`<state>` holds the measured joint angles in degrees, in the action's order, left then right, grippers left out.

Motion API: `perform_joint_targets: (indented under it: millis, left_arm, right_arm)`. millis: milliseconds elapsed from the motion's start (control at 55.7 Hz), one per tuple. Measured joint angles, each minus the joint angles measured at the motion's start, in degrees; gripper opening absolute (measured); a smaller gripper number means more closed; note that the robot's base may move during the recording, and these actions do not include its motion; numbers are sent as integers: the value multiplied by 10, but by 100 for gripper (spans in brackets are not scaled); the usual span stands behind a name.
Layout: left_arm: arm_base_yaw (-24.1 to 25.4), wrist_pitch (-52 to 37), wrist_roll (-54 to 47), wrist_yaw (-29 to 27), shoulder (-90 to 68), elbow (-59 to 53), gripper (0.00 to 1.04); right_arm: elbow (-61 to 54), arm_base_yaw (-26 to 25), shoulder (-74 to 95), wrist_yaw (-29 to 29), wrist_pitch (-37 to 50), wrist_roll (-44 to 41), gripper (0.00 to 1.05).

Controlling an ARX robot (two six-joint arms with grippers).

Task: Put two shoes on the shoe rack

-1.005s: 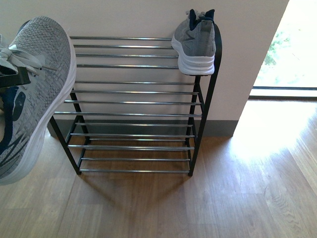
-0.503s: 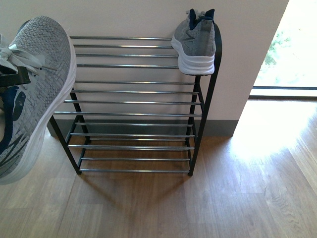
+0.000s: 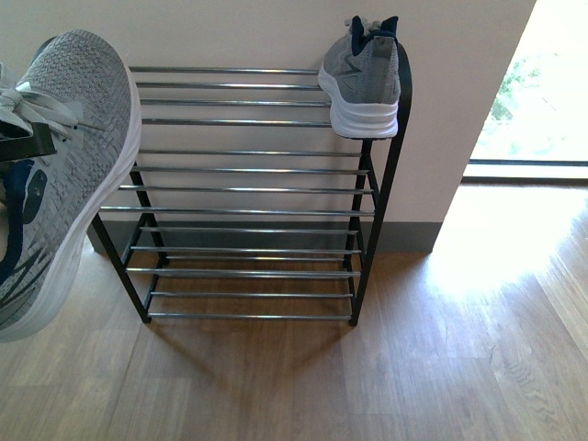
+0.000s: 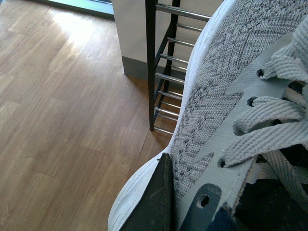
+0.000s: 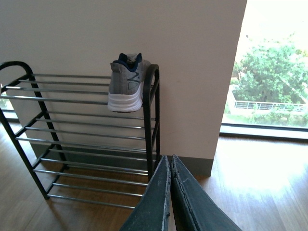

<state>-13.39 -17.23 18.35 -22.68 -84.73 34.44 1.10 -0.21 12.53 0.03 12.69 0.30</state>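
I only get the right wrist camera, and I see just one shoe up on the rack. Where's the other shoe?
Observer: In the front view the other shoe hangs in the air by the left end of the shoe rack.
Operator: Who's holding it?
Observer: The left gripper. Its dark finger presses against the shoe's side.
Operator: Is it lying flat?
Observer: No. The toe points up, and the white sole is turned toward the rack.
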Motion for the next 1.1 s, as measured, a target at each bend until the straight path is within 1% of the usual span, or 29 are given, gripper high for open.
perform_joint_targets:
  millis: [162,233,269,700,736,844,898,951,1005,1023,1041,1059,1095]
  left_arm:
    - [0,0,0,0,0,0,1]
    - [0,0,0,0,0,0,1]
    - [0,0,0,0,0,0,1]
    - [0,0,0,0,0,0,1]
    - [0,0,0,0,0,0,1]
    - [0,0,0,0,0,0,1]
    - [0,0,0,0,0,0,1]
    - [0,0,0,0,0,0,1]
    - [0,-1,0,1,0,0,1]
    - [0,-16,1,5,-1,-4,1]
    - [0,-59,2,13,-5,-14,1]
    - [0,-85,4,13,-9,-17,1]
    - [-2,-118,11,23,-17,-13,1]
  right_arm:
    - [0,0,-28,0,-28,0,1]
    - [0,0,-89,0,-109,0,1]
    - [0,0,-113,1,-121,0,1]
    - [0,0,-122,1,-125,0,1]
    - [0,0,-122,1,-125,0,3]
    - [0,0,-122,1,-125,0,18]
    - [0,0,-122,1,-125,0,32]
    - [0,0,-122,1,-125,0,43]
    - [0,0,-122,1,-125,0,57]
    - [0,0,-122,1,-125,0,61]
    - [0,0,-122,1,-125,0,64]
    - [0,0,-122,1,-125,0,69]
    - [0,0,-122,1,-125,0,76]
